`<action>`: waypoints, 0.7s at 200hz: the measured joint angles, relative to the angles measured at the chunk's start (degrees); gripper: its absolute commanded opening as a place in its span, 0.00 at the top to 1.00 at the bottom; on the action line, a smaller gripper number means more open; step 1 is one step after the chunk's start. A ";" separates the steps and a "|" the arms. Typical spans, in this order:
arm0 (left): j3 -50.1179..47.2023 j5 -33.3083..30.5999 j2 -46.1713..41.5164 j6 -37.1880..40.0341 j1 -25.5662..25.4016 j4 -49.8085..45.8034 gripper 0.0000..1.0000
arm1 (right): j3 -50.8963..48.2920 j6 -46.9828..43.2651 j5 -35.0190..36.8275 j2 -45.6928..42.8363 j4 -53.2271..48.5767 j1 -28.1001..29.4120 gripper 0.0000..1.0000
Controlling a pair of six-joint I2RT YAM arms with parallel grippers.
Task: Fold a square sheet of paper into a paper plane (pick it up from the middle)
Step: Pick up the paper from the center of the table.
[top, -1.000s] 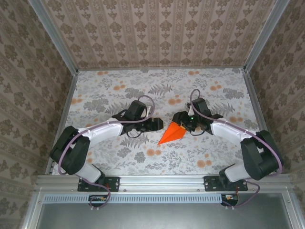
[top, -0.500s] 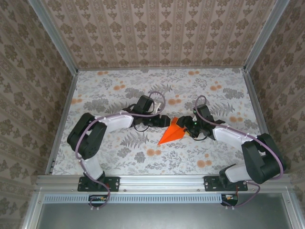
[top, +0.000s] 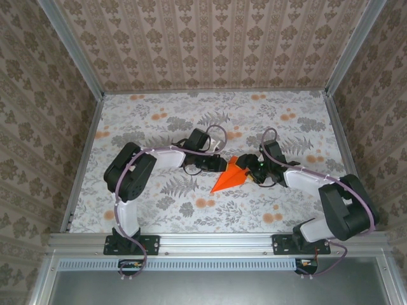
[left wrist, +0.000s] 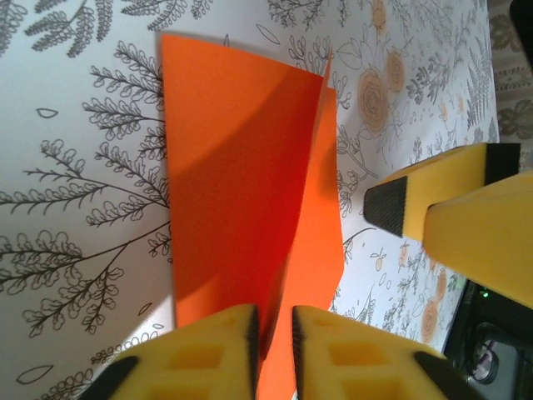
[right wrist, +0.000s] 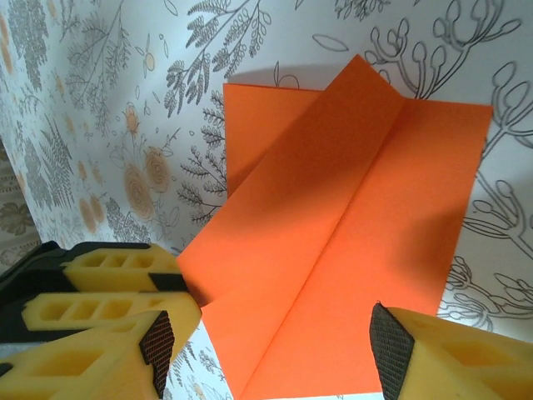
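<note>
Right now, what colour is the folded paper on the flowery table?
The folded paper is plain bright orange, with no pattern. The right wrist view shows it best.

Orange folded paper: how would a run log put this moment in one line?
object: bright orange paper folded into a pointed dart | left gripper: closing on its raised flap | right gripper: open, fingers either side of it

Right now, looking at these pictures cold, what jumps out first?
The bright orange paper plane lies in the middle of the floral table. The left hand is closing on a raised fold of it, while the right hand is open over it.
</note>
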 measured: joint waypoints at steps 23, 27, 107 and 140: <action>0.00 -0.15 0.00 -0.07 0.74 0.37 0.93 | -0.35 0.35 -1.66 1.92 2.78 0.00 0.35; -0.02 -0.26 0.00 -0.04 0.83 0.46 0.93 | -0.44 0.44 -1.88 2.14 3.23 0.00 0.36; -1.90 -1.16 -0.35 -1.18 2.69 2.82 0.94 | -0.96 1.42 -5.70 7.58 11.04 0.24 0.52; -1.95 -1.14 -0.35 -1.73 2.69 2.86 0.94 | -0.92 1.40 -6.88 10.25 13.40 0.83 0.60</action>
